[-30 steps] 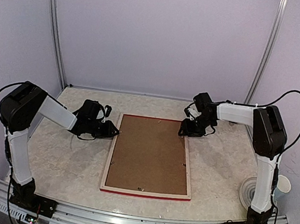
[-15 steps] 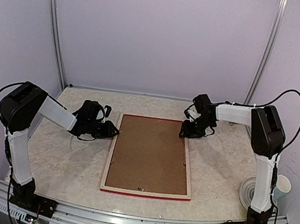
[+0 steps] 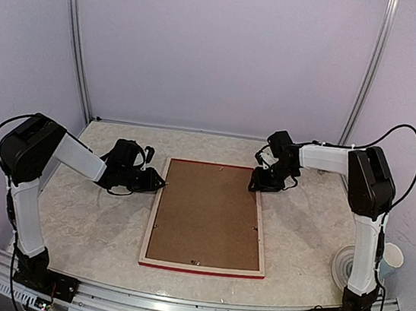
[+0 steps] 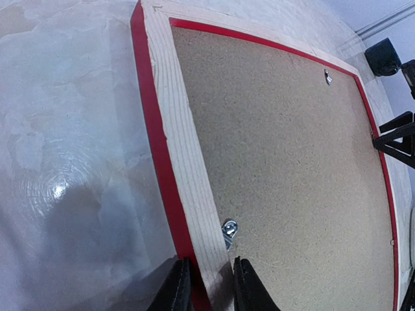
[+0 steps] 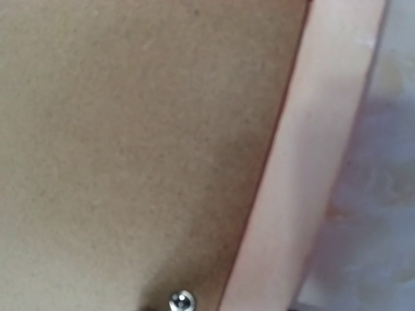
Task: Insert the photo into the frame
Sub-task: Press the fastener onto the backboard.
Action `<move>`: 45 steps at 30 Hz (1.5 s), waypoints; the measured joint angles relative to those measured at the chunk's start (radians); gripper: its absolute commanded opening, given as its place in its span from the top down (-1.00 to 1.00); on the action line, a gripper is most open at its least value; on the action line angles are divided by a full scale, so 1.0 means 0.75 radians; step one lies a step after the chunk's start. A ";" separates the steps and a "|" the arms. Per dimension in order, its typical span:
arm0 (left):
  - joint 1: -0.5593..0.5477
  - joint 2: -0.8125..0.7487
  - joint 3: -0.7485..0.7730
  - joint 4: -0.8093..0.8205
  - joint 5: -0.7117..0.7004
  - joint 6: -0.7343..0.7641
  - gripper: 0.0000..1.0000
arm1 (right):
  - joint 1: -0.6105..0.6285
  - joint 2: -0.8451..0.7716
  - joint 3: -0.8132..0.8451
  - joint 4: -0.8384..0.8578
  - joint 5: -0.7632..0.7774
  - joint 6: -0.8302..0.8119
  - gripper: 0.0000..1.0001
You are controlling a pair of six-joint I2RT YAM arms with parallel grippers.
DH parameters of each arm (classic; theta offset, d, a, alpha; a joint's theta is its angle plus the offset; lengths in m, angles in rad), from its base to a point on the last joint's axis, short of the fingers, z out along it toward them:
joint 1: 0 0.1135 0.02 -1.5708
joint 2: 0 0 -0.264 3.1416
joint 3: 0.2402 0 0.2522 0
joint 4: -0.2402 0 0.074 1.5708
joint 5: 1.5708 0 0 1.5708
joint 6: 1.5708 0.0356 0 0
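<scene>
The red frame (image 3: 152,217) lies face down in the middle of the table, with the brown hardboard panel (image 3: 208,213) set in its back. The photo is not in view. My left gripper (image 3: 160,183) is at the frame's left rail near the far corner. In the left wrist view the gripper (image 4: 211,288) has one finger on each side of the pale rail (image 4: 178,149), closed on it next to a metal tab (image 4: 229,230). My right gripper (image 3: 256,183) is low over the frame's far right corner. Its wrist view shows only the panel (image 5: 130,129), the rail (image 5: 311,162) and a screw (image 5: 181,300); its fingers are hidden.
A clear round object (image 3: 347,262) and a white cup (image 3: 392,256) sit at the table's right edge beside the right arm. A metal rail (image 3: 188,306) runs along the near edge. Walls close the back and both sides.
The right arm has shifted slightly at the frame's far right corner. The left arm and the frame have not moved.
</scene>
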 measured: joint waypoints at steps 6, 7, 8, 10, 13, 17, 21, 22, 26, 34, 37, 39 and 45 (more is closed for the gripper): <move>0.000 0.000 0.000 0.000 0.000 0.000 0.58 | -0.007 0.000 0.000 0.001 -0.005 -0.001 0.07; 0.000 0.000 0.000 0.000 0.000 0.000 0.58 | -0.009 0.000 0.000 0.001 -0.012 -0.001 0.07; 0.000 0.000 0.000 0.001 0.000 0.000 0.58 | -0.013 0.000 0.000 0.002 -0.022 -0.001 0.07; 0.000 0.000 0.000 0.001 0.000 0.000 0.58 | -0.025 0.000 -0.001 0.005 -0.050 0.001 0.07; 0.000 0.000 0.000 0.001 0.000 0.000 0.58 | -0.050 0.000 -0.006 0.025 -0.086 0.004 0.07; 0.000 0.000 0.000 0.001 0.001 0.000 0.58 | -0.066 0.000 -0.013 0.037 -0.113 0.006 0.08; 0.000 0.000 0.000 0.000 0.001 0.000 0.58 | -0.069 0.000 -0.019 0.044 -0.132 0.012 0.08; 0.000 0.000 0.000 0.001 0.001 0.000 0.58 | -0.069 0.000 -0.020 0.046 -0.137 0.014 0.09; 0.000 0.001 0.000 0.001 0.001 0.000 0.58 | -0.069 0.000 -0.022 0.054 -0.151 0.019 0.09; 0.000 0.002 0.000 0.002 0.002 0.000 0.58 | -0.069 0.000 -0.041 0.067 -0.161 0.020 0.09; 0.000 0.003 0.000 0.003 0.006 0.000 0.58 | -0.069 0.000 -0.043 0.072 -0.164 0.020 0.09; 0.000 0.003 0.000 0.003 0.006 0.000 0.58 | -0.069 0.000 -0.043 0.073 -0.164 0.020 0.10; 0.000 0.003 0.000 0.003 0.007 0.000 0.58 | -0.069 0.000 -0.045 0.080 -0.170 0.021 0.08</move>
